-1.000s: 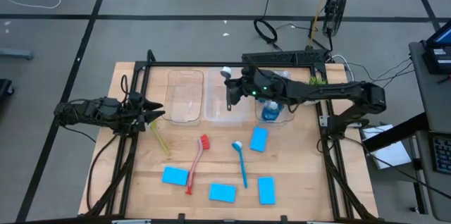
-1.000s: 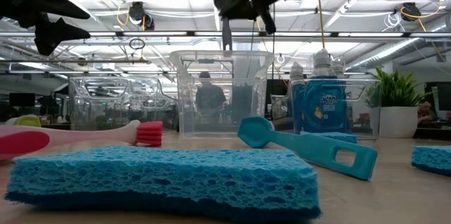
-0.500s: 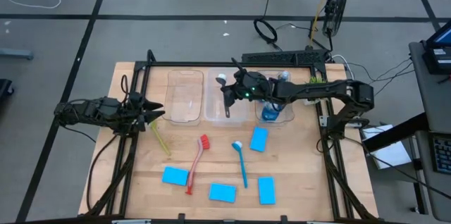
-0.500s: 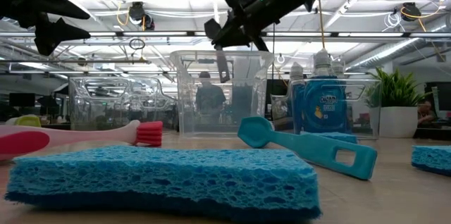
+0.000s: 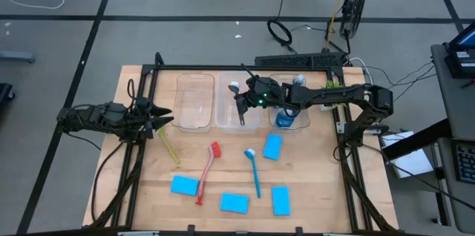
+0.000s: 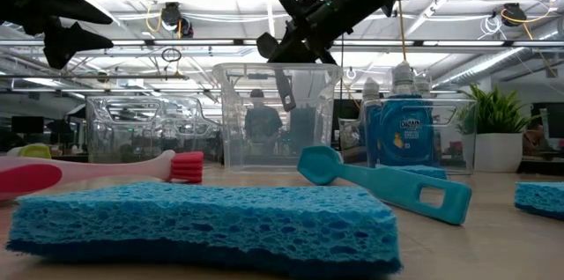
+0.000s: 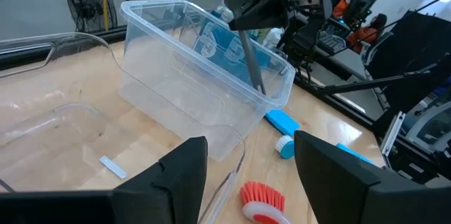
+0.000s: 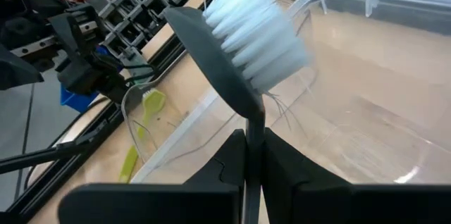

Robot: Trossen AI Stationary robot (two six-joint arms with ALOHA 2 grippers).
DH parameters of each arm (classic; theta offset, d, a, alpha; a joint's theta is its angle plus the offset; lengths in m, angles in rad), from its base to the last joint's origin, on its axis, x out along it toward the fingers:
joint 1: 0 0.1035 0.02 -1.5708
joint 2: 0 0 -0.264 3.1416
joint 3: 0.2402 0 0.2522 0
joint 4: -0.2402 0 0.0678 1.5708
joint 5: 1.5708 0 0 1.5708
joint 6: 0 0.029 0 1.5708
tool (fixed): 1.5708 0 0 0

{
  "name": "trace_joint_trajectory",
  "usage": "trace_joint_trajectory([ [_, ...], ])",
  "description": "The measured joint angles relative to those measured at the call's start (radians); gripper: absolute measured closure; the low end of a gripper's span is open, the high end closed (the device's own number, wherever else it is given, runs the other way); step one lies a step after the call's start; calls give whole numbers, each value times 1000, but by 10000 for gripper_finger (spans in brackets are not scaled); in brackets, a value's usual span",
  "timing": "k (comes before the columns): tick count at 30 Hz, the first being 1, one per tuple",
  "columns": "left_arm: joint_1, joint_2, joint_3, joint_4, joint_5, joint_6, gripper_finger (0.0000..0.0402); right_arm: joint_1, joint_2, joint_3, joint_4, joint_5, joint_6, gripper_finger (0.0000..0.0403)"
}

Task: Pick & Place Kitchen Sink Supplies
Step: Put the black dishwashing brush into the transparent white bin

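Holding the grey brush (image 5: 239, 101) above the middle bin (image 5: 236, 105), the right gripper (image 5: 253, 99) has its jaws pinched on the handle; bristle head (image 8: 257, 30) points up and away from the bin, handle end dips inside the clear walls. In the low view the brush (image 6: 284, 89) hangs tilted w/ its lower end below the bin (image 6: 278, 114) rim.

Left gripper (image 5: 165, 119) waits at the left side of the surface (image 5: 312, 184), jaws spread, nothing between them, just beside the left bin (image 5: 194, 102). Yellow-green brush (image 5: 168, 145) lies near it on the wood.

Right bin (image 5: 291, 113) has blue bottles (image 5: 284, 117) w/ grey caps in it; exact count hard to tell. Small potted plant (image 5: 335, 84) sits at the far right corner.

Still out on the surface: red brush (image 5: 207, 171) and blue brush (image 5: 254, 171) side by side mid-surface, apart from each other. Four blue sponges: one beside the right bin (image 5: 272, 146), one at front left (image 5: 184, 185), one front centre (image 5: 234, 203), one front right (image 5: 280, 200).
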Motion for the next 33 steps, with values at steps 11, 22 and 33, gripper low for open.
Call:
trace_joint_trajectory([
  [11,0,0,0,0,0,0,188,0,0,0,-16,-2,19,359],
  [22,0,0,0,0,0,1,188,0,0,0,-73,-29,26,358],
  [33,0,0,0,0,0,0,188,0,0,0,-86,-54,19,347],
])
